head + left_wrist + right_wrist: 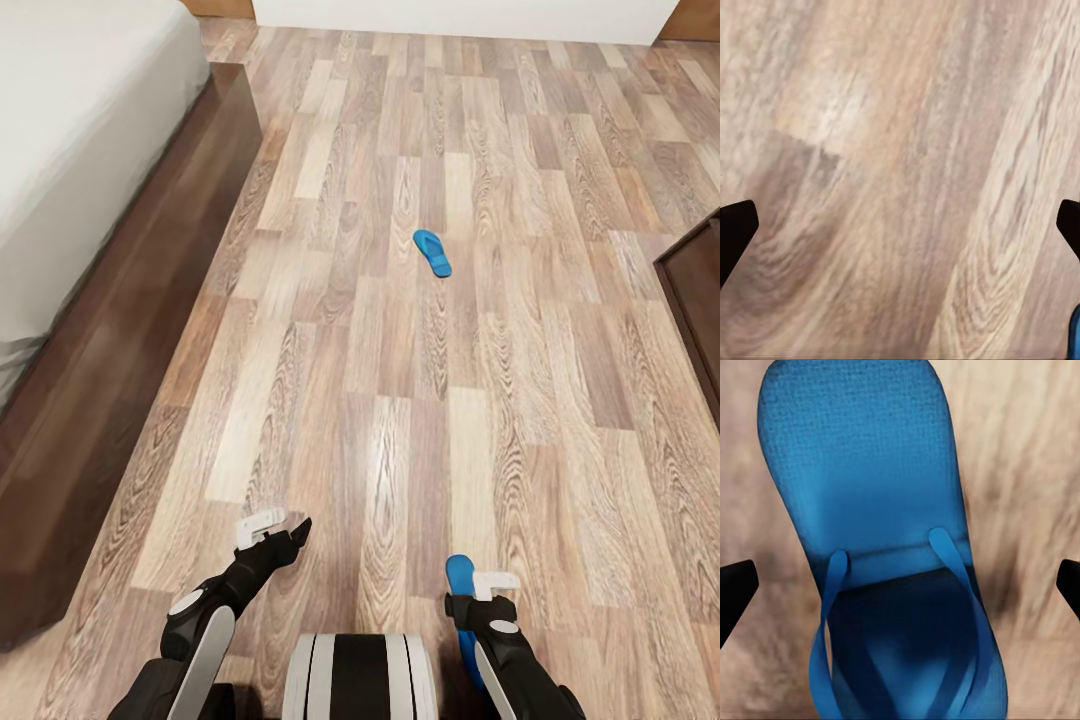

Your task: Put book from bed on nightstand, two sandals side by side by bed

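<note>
My right hand point(470, 590) hangs over one blue flip-flop sandal point(881, 555), which lies flat on the wood-plank floor point(380, 400) just in front of my base; in the right wrist view the sole spreads between my two dark fingertips point(735, 589), which stand wide apart at the edges of the picture, so this hand is open and holds nothing. The second sandal point(433, 252) lies further out in the middle of the floor, well apart from the first, and the bed point(90, 150) with its dark frame and pale mattress runs along my left side. My left hand point(275, 530) hovers over bare planks, its fingers spread as well and empty. I judge the sandal to be very light and made of soft, bendy foam, with a textured top that should give some grip; it will flex if I pinch it at one end, and, being so flat against the floor, it gives little edge to get under. The thin V-shaped straps point(945, 555) stand a little proud of the sole, so that looks the best place to take hold, closing across a strap near the toe post, or else clamping the sole across its narrow width. It should not break, but it could slide on the smooth planks if I nudge it. I do not see the book or a nightstand from here.
</note>
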### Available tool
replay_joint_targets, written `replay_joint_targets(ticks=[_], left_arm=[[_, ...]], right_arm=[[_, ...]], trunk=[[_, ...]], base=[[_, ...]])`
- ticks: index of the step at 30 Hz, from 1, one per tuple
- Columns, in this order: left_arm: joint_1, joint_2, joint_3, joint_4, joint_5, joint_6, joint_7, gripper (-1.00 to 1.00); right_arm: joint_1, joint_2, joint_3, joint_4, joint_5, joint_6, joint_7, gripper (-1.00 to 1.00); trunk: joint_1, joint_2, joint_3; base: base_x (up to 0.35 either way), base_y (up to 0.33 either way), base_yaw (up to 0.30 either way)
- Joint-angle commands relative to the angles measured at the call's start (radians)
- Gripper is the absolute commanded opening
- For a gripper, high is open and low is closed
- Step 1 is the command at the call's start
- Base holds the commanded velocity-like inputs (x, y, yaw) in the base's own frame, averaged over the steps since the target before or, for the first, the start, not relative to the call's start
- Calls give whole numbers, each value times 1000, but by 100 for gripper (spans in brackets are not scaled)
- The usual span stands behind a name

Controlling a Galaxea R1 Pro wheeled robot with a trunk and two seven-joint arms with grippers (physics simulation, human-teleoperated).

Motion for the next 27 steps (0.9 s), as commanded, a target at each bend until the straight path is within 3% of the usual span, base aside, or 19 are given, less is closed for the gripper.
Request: replay_joint_targets(ticks=[1,6,22,27], left_arm=[[0,0,0,-1,10,5,4,100],[0,0,0,-1,10,4,4,100],[0,0,0,-1,10,3,4,100],[0,0,0,-1,10,2,4,100]], right_arm=[[0,0,0,-2,4,7,-3,100],[0,0,0,-2,4,7,-3,100],[0,0,0,-2,4,7,-3,100],[0,0,0,-1,4,7,-3,100]], trunk=[[0,0,-5],[3,-2,-24],[3,-2,-24],[3,-2,-24]], base=[[0,0,0],[0,0,0],[0,0,0],[-178,0,0]])
